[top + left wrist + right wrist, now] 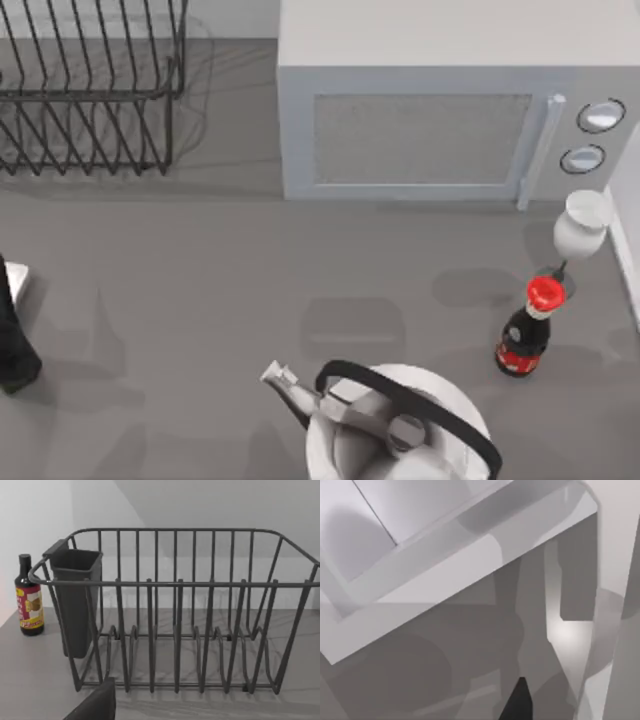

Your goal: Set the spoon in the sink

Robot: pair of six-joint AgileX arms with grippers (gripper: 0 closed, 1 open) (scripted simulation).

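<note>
The spoon is out of view, and so is the sink. My left arm stands as a dark shape at the table's left edge. A dark part of my left gripper faces the wire dish rack from close by. The right wrist view has a dark tip of my right gripper against pale grey surfaces that I cannot identify.
The dish rack sits at the back left, with a dark cutlery holder and a sauce bottle beside it. A microwave fills the back right. At the front stands a kettle, and at the right a red-capped bottle and a white glass.
</note>
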